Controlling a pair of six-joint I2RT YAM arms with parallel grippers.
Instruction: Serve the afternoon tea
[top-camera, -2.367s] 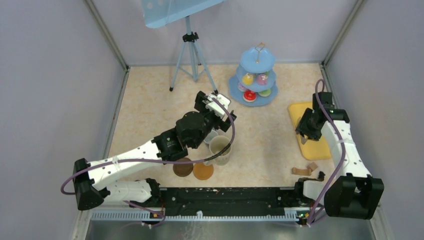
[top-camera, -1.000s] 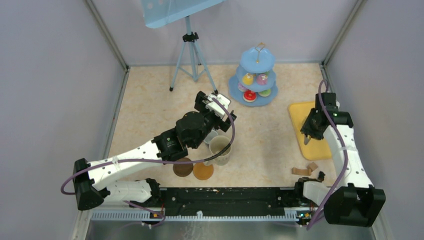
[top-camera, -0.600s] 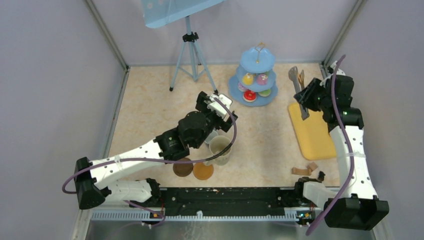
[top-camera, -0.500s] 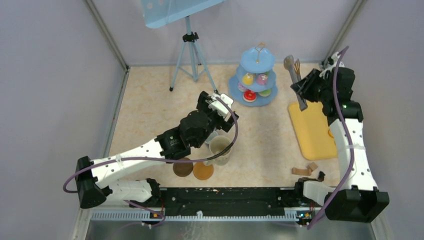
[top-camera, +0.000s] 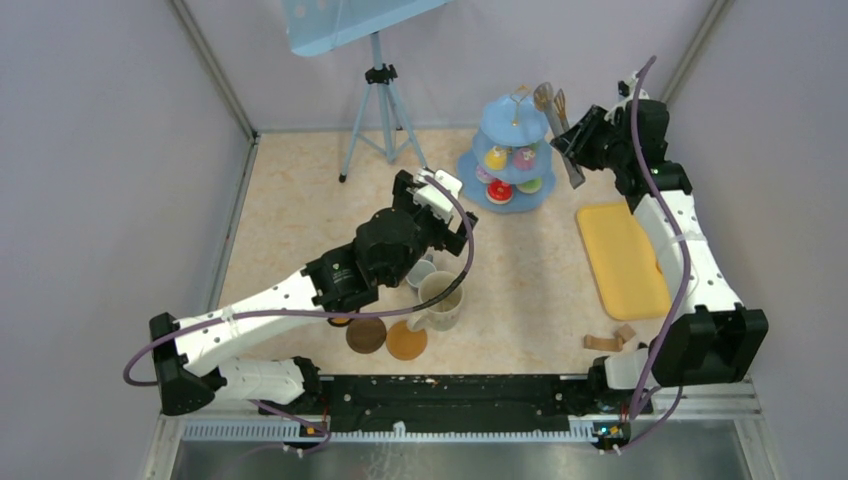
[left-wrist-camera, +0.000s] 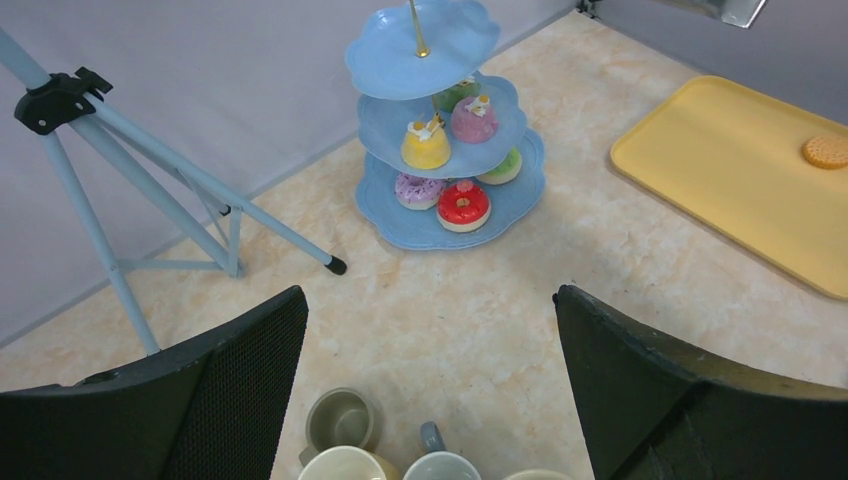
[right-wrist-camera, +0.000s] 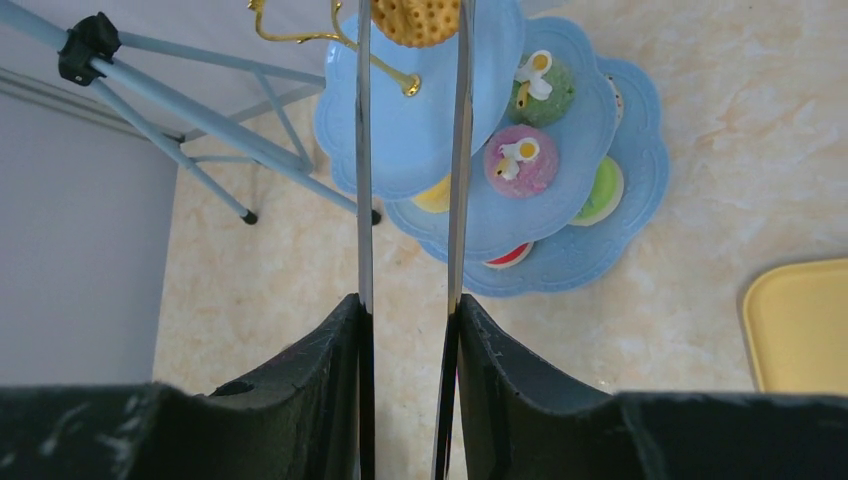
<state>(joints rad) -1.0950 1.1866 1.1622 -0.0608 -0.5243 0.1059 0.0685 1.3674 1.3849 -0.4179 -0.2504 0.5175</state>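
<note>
The light-blue three-tier cake stand (top-camera: 515, 150) stands at the back with small toy cakes (left-wrist-camera: 427, 145) on its lower tiers. My right gripper (right-wrist-camera: 408, 305) is shut on metal tongs (right-wrist-camera: 363, 150). The tongs pinch a round yellow biscuit (right-wrist-camera: 415, 20) above the stand's top tier (right-wrist-camera: 420, 110). My left gripper (left-wrist-camera: 430, 300) is open and empty, above the mugs. The large cream mug (top-camera: 440, 295) and a small grey mug (top-camera: 421, 270) stand mid-table. Two round brown coasters (top-camera: 366, 335) lie near the front edge.
The flat yellow tray (top-camera: 622, 258) lies at the right with one biscuit (left-wrist-camera: 825, 151) on it. A blue tripod (top-camera: 380, 100) stands at the back left. Small brown pieces (top-camera: 610, 340) lie at the front right. Walls close in the table on three sides.
My right arm lifted the tongs with the biscuit off the yellow tray and swung back and left to the cake stand. My left gripper stayed nearly still above the mugs.
</note>
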